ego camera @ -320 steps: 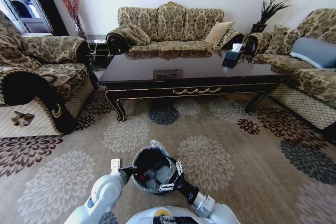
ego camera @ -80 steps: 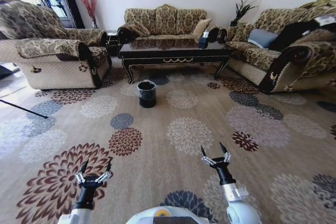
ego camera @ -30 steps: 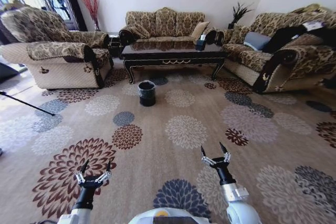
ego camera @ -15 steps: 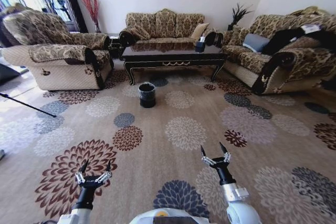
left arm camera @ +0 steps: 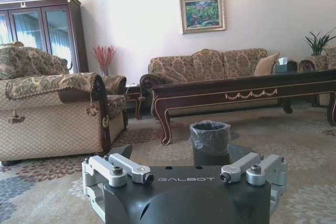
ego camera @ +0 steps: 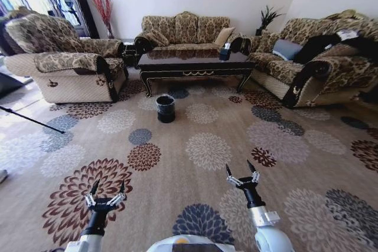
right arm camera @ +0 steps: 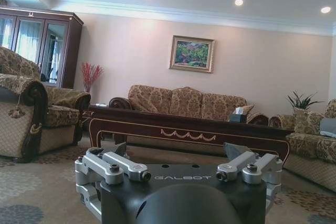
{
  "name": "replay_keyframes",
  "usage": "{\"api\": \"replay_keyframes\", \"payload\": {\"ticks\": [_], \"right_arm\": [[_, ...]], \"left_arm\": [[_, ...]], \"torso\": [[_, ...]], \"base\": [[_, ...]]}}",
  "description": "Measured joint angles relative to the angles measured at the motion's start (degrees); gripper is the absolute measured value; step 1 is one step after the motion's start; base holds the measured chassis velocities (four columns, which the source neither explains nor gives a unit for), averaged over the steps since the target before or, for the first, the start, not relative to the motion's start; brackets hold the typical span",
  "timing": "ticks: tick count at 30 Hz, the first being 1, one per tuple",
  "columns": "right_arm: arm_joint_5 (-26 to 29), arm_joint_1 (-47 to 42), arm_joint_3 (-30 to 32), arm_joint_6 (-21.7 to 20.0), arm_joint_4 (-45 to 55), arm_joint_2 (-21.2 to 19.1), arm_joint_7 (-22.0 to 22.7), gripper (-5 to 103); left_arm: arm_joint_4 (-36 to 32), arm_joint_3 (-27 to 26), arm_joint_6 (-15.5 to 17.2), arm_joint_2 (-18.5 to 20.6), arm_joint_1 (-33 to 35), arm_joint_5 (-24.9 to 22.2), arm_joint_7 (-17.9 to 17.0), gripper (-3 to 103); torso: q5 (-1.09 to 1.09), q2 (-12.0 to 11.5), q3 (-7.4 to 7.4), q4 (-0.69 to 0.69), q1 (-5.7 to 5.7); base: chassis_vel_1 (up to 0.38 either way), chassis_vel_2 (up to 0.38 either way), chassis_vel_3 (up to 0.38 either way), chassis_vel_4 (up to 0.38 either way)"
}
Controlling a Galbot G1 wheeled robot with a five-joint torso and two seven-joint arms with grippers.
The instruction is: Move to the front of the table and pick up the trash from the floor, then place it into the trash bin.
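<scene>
From the head camera, the robot stands well back from the table [ego camera: 192, 63], with a wide stretch of the flowered floor [ego camera: 207, 146] between them. The trash bin [ego camera: 165, 108] stands on the carpet just in front of the table, toward its left end, and the pictures are too distant to tell what lies inside it. No loose trash can be made out on the carpet from here. The left tool [ego camera: 106, 195] hangs low over a brown flower medallion, its two fingers spread apart and holding nothing. The right tool [ego camera: 242, 173] hangs over the carpet nearer the middle, fingers likewise spread and empty. A sofa [ego camera: 186, 30] sits behind the table, an armchair [ego camera: 65, 66] to the left and another sofa [ego camera: 307, 57] to the right. From the left wrist camera, the left tool [left arm camera: 184, 174] shows its parted fingers at either side, with the bin [left arm camera: 210, 141] straight ahead, its clear liner crinkled over the rim, and the table [left arm camera: 247, 90] behind it. From the right wrist camera, the right tool [right arm camera: 178, 171] is also open and empty, facing the table [right arm camera: 184, 127] and the sofa [right arm camera: 184, 103] beyond it.
</scene>
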Motion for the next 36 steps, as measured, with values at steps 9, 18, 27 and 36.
{"api": "replay_keyframes", "payload": {"ticks": [9, 18, 27, 36], "right_arm": [[0.00, 0.00, 0.00, 0.00, 0.00, 0.00, 0.00, 100], [0.00, 0.00, 0.00, 0.00, 0.00, 0.00, 0.00, 100], [0.00, 0.00, 0.00, 0.00, 0.00, 0.00, 0.00, 100], [0.00, 0.00, 0.00, 0.00, 0.00, 0.00, 0.00, 100]], "left_arm": [[0.00, 0.00, 0.00, 0.00, 0.00, 0.00, 0.00, 100], [0.00, 0.00, 0.00, 0.00, 0.00, 0.00, 0.00, 100], [0.00, 0.00, 0.00, 0.00, 0.00, 0.00, 0.00, 100], [0.00, 0.00, 0.00, 0.00, 0.00, 0.00, 0.00, 100]], "torso": [[0.00, 1.79, 1.17, 0.00, 0.63], [0.00, 3.85, 2.55, 0.00, 1.30], [0.00, 5.96, 3.98, 0.00, 1.98], [0.00, 8.14, 5.37, 0.00, 2.78]], "base": [[0.000, 0.000, 0.000, 0.000], [0.000, 0.000, 0.000, 0.000], [0.000, 0.000, 0.000, 0.000], [0.000, 0.000, 0.000, 0.000]]}}
